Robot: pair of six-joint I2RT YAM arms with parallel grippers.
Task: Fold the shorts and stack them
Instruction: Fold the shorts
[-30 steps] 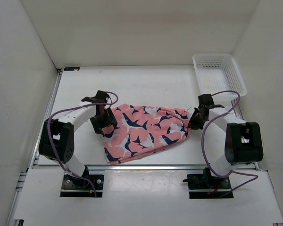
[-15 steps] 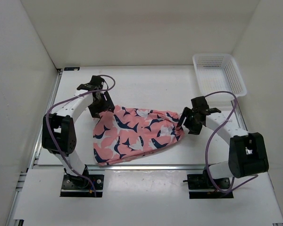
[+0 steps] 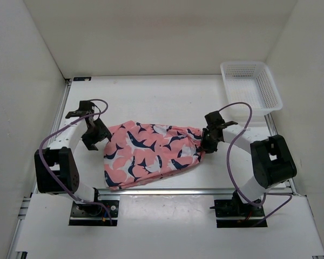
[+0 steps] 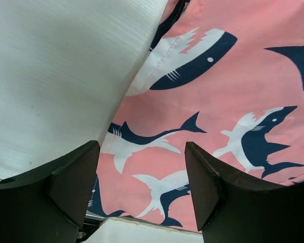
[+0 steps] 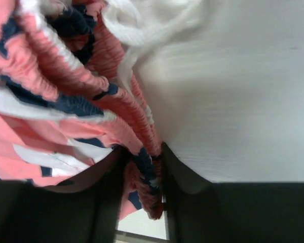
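Where the shorts (image 3: 151, 154) lie rumpled on the white bench (image 3: 167, 97) between my two arms, the left fingers (image 4: 71, 187) stand spread wide at the garment's left edge, gripping nothing; whether they touch the cloth I cannot tell. The right fingers (image 5: 185, 202) are pinched tight on the gathered waistband at the right end. A white mesh basket (image 3: 251, 83) sits in the far right corner, well apart.

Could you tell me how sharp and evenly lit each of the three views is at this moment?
Top external: sharp, evenly lit, only faint shadows around the shorts. Left wrist: print crisp, the left gripper dark in the foreground. Right wrist: too close, so the gathered waistband and white cord are blurred, the right gripper nearly black.
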